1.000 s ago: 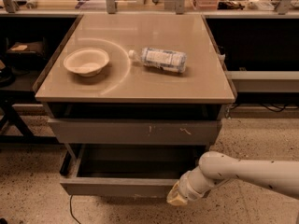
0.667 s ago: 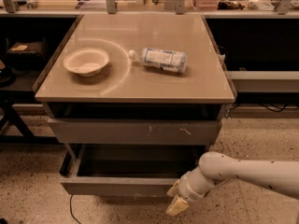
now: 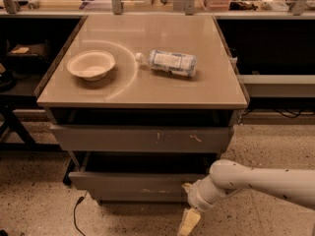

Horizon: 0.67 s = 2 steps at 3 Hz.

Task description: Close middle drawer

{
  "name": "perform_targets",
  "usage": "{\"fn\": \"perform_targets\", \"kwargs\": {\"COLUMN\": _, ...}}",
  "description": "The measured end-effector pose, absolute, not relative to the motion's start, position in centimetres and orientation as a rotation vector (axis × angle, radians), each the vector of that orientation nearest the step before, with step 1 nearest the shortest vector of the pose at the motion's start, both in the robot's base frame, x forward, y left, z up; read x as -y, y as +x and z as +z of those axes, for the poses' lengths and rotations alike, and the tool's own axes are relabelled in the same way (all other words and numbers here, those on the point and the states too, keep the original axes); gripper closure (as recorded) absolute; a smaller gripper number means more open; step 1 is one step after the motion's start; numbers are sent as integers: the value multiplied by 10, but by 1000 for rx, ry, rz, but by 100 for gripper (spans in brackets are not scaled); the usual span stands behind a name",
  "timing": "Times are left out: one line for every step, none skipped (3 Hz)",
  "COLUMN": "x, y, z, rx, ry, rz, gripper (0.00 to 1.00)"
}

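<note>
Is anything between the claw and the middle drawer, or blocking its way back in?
Nothing visible. The claw hangs by the right end of the plain grey metal middle drawer, no object between. Its shadowed interior shows nothing sticking up, though the scratched grey front above hides part.

Smooth plastic end effector (image 3: 187,226) below drawer (image 3: 133,181)

The grey middle drawer (image 3: 133,181) stands pulled partly out, its plain front near the hand (image 3: 189,221).
</note>
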<state>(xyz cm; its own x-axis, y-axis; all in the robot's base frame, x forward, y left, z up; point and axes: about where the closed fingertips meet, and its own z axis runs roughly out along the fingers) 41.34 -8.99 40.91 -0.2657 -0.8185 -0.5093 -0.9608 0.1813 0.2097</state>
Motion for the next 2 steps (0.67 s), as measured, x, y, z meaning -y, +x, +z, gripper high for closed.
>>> {"fn": "perform_targets", "kwargs": {"x": 90, "y": 413, "z": 409, "rx": -2179, "ry": -1699, "rz": 721, "gripper": 18}}
{"fn": "perform_targets", "kwargs": {"x": 90, "y": 413, "z": 409, "rx": -2179, "ry": -1699, "rz": 721, "gripper": 41}}
